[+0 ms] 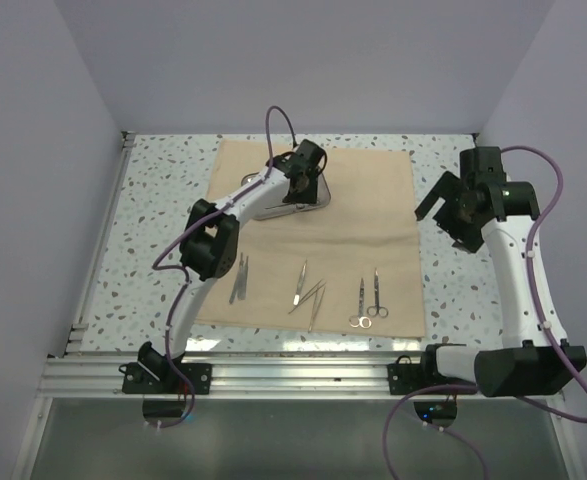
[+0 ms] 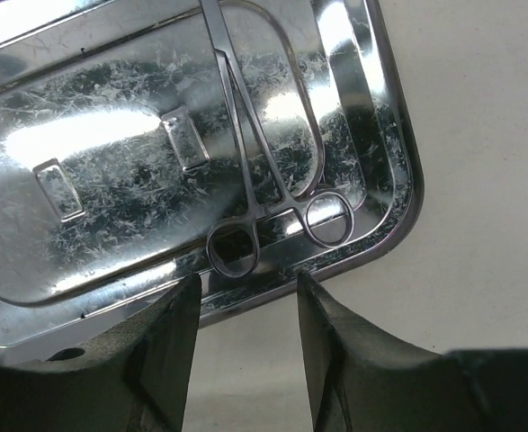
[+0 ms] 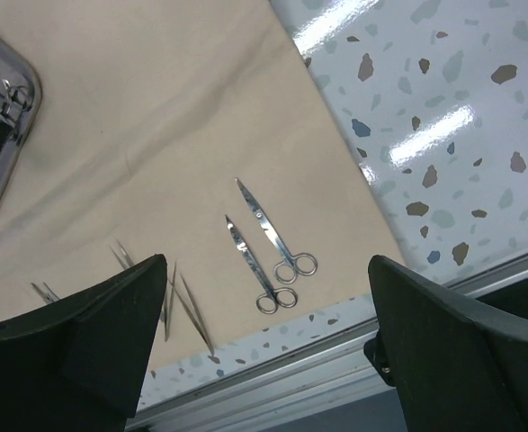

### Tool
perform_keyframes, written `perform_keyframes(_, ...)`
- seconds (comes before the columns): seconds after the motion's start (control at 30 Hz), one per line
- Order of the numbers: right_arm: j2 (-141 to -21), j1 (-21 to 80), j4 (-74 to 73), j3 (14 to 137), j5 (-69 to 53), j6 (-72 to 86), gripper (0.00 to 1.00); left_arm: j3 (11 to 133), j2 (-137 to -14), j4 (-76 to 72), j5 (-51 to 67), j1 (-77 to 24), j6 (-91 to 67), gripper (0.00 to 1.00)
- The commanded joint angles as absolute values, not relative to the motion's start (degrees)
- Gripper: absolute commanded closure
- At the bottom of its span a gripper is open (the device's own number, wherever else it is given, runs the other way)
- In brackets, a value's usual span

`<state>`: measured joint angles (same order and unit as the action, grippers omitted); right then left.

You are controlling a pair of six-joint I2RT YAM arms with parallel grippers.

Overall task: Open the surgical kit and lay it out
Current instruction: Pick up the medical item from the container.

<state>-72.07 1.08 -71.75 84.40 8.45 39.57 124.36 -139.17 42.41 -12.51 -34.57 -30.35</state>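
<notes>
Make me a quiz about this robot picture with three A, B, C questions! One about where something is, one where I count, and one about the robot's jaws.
1. Where are the forceps?
A. In the tray
B. On the floor
C. In a drawer

2. How many scissors lie on the cloth?
A. One
B. Two
C. Five

3. How are the jaws of the right gripper?
A. Shut on scissors
B. Shut on the cloth
C. Open, holding nothing

Answers:
1 A: the forceps lie inside the tray's rim.
2 B: two pairs lie side by side by the cloth's near edge.
3 C: the jaws stand wide apart, up in the air, with nothing between them.
</notes>
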Motion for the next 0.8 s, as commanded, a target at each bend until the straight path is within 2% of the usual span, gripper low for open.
perform_keyframes(0.0,-72.9,1.1,-69.6,85.8,9.7,38.0,0.02,123.7,-137.6,37.2,-10.0,-34.4,-28.8,0.49)
perform_keyframes(0.43,-74.9,1.3,-69.1,86.1,9.8,35.8,0.02,129.1,-144.3,38.4,-11.2,-34.4,-30.4,0.48)
perform_keyframes(0.7,-75.9,2.4,-69.0,87.1,11.2,35.0,0.02,129.4,-146.9,40.0,-12.6,-34.4,-30.9,0.5)
perform_keyframes(0.77,-76.2,2.5,-69.0,87.2,11.4,34.8,0.02,130.1,-147.9,41.4,-13.4,-34.4,-31.1,0.52)
